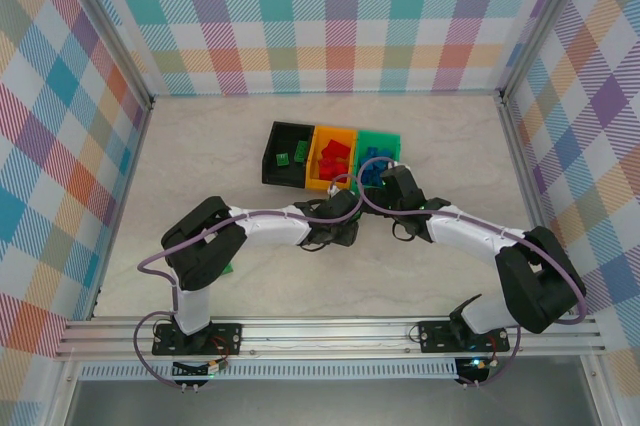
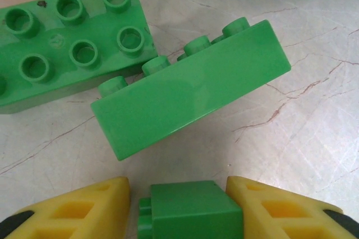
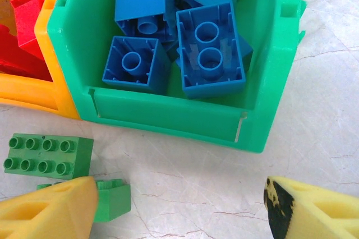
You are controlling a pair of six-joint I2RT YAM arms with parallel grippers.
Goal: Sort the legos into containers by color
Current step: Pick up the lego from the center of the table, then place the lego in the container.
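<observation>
Black bin (image 1: 285,154), orange bin (image 1: 330,158), green bin (image 1: 378,151): from above we count three, side by side. Left wrist: our left gripper (image 2: 177,185) is closing on one small green brick (image 2: 193,211), with two bigger green bricks (image 2: 190,90) on the table (image 2: 314,82) nearby. Right wrist: our right gripper (image 3: 182,205) hangs with jaws spread wide; the green bin beyond holds at least four blue bricks (image 3: 210,51).

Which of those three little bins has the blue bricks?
The green plastic bin, rightmost in the row. The orange middle bin holds red bricks, the black left bin green bricks.
</observation>
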